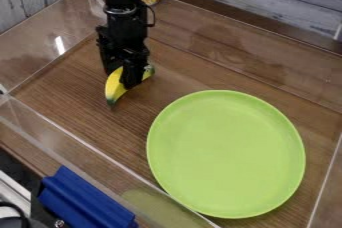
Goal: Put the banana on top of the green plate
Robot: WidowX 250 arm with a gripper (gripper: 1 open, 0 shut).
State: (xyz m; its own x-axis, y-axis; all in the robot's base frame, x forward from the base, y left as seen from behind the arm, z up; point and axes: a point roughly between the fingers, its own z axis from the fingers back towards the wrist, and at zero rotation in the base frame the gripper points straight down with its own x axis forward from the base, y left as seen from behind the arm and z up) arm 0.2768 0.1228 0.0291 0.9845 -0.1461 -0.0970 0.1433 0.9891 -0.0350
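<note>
— What sort of place are you working in here?

— You're at a robot test cell, a lab setup rather than a home. Your worktop is dark wood-grain laminate fenced by clear plastic walls on the left and near sides. A black robot arm stands over it. Past the far edge you can see pale grey planks, and a blue object lies outside the near wall.

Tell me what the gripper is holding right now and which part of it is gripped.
The gripper is shut on the banana, gripping it around its middle. The lower yellow end pokes out below the fingers, just above the wooden table.
</note>
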